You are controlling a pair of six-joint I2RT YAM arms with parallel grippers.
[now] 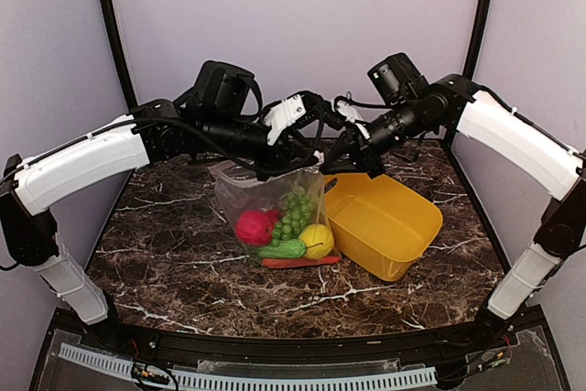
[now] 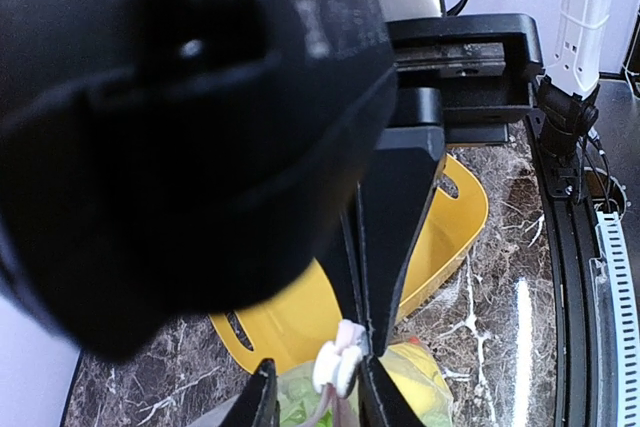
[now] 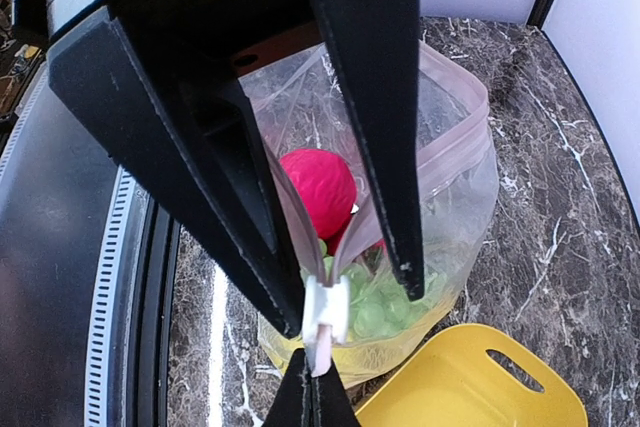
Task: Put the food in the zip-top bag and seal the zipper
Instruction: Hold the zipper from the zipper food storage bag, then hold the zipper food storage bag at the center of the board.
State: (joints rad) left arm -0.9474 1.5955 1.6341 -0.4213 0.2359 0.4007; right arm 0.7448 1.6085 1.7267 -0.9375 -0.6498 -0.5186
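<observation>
Upright clear zip-top bag [image 1: 240,195], food [image 1: 294,224] inside, zipper [image 3: 326,309] unsealed

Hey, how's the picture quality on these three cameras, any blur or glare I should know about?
Top external view: evenly lit, sharp throughout. Left wrist view: the black housing near the lens is badly blurred, and a glare streak runs down the table. Right wrist view: zipper and red ball are crisp.
</observation>
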